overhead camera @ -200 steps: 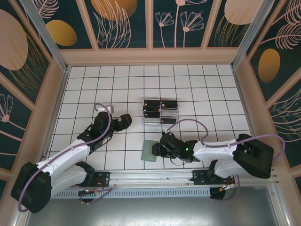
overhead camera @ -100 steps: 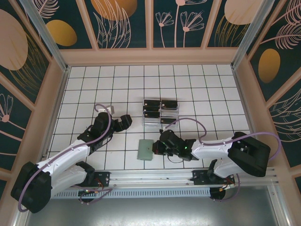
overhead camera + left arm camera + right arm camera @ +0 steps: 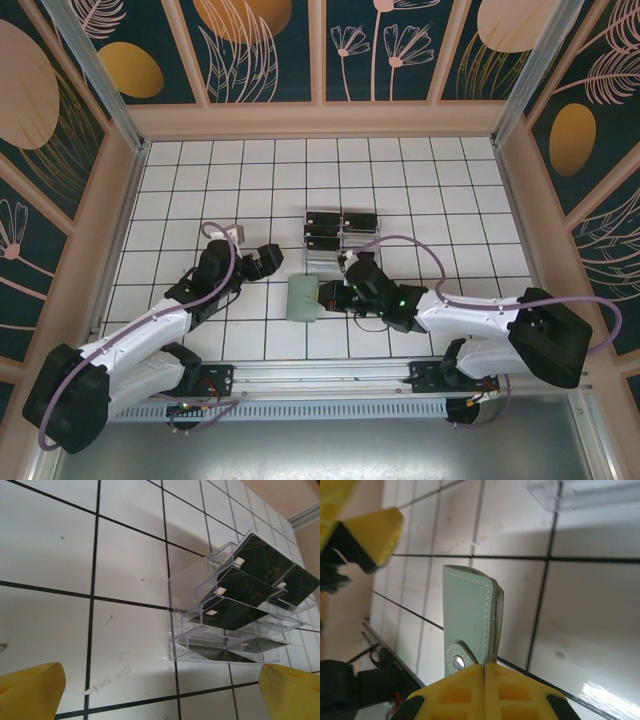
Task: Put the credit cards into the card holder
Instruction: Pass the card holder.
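Several black credit cards (image 3: 326,222) lie in the slots of a clear acrylic rack (image 3: 341,258) in the middle of the tiled floor; the left wrist view also catches the cards (image 3: 250,582) and the rack (image 3: 181,645). The card holder (image 3: 302,298) is a pale green leather wallet with a silver snap. My right gripper (image 3: 326,297) is shut on its edge, and the right wrist view has the holder (image 3: 467,612) sticking out past the closed yellow jaws of that gripper (image 3: 484,672). My left gripper (image 3: 268,256) stands open, empty, left of the rack, its fingers (image 3: 31,692) wide apart.
A small white part sits on the left arm's wrist. Wooden walls (image 3: 320,120) enclose the floor on three sides. A metal rail (image 3: 320,378) runs along the near edge, between the arm bases.
My right gripper has carried the green card holder up and to the left, closer to the rack and the left gripper. The left arm has barely moved.
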You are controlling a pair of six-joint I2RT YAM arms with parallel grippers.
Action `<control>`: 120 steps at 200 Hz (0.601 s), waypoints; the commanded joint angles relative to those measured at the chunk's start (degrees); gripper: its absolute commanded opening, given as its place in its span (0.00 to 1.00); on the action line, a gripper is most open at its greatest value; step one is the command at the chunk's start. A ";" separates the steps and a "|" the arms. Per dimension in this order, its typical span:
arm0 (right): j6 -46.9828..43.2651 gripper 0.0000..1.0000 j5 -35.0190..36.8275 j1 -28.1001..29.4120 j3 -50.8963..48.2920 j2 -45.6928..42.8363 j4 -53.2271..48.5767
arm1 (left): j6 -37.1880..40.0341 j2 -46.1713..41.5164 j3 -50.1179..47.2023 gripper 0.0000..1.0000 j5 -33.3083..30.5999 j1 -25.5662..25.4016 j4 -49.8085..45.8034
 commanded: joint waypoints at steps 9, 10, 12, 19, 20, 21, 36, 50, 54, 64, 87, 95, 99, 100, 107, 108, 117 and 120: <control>-3.75 0.00 -1.77 -2.11 5.03 -2.42 -0.56 | -3.93 -3.46 -1.06 0.99 2.71 0.27 6.81; -3.80 0.00 -1.83 -2.29 5.13 -2.42 -0.57 | -4.01 -3.62 -1.11 0.99 2.74 0.31 7.12; -4.04 0.00 -1.99 -2.53 5.26 -2.47 -0.55 | -4.19 -3.89 -1.20 0.99 2.87 0.30 7.56; -4.51 0.00 -2.62 -3.43 6.16 -2.64 -0.48 | -4.88 -4.60 -1.16 0.99 3.54 0.29 9.23; -4.69 0.00 -2.69 -3.56 6.16 -2.62 -0.48 | -5.02 -4.67 -1.16 0.98 3.64 0.32 9.43; -4.75 0.00 -2.78 -3.67 6.31 -2.65 -0.49 | -5.13 -4.75 -1.16 0.99 3.78 0.34 9.66; -6.03 0.00 -4.33 -5.81 8.11 -2.58 -0.43 | -6.58 -5.19 -0.71 0.99 5.89 0.46 13.28; -7.10 0.00 -5.80 -7.81 9.68 -2.17 -0.12 | -8.20 -4.47 -0.17 0.99 9.16 1.23 16.96; -7.43 0.00 -6.26 -8.30 10.10 -2.03 -0.07 | -8.83 -4.12 -0.07 0.99 10.16 1.62 17.97; -8.22 0.00 -7.04 -9.53 10.98 -1.57 -0.05 | -10.29 -3.28 0.15 0.99 12.51 2.87 20.57; -9.00 0.00 -9.10 -12.02 12.13 -0.85 1.13 | -14.20 -1.27 -0.40 0.98 17.65 6.29 27.63; -8.97 0.00 -9.80 -12.69 12.41 -0.47 1.73 | -15.47 -0.35 -0.65 0.97 19.27 7.30 30.11; -9.02 0.00 -10.20 -12.97 12.49 -0.41 2.10 | -16.12 0.09 -0.80 0.97 20.15 7.72 31.41; -8.93 0.00 -10.26 -13.03 12.55 -0.36 2.21 | -16.26 0.23 -0.89 0.97 20.34 7.82 31.82; -8.79 0.00 -10.92 -13.42 12.68 -0.16 2.93 | -17.23 1.21 -0.92 0.96 21.82 8.46 33.89; -8.73 0.00 -11.02 -13.48 12.69 -0.15 3.07 | -17.39 1.36 -0.96 0.96 22.01 8.49 34.29; -8.59 0.00 -11.74 -13.88 12.93 0.25 3.86 | -18.33 2.61 -0.99 0.95 23.67 8.95 36.65; -8.53 0.00 -12.08 -13.93 12.91 0.36 4.10 | -18.52 2.97 -0.88 0.94 24.07 9.03 37.20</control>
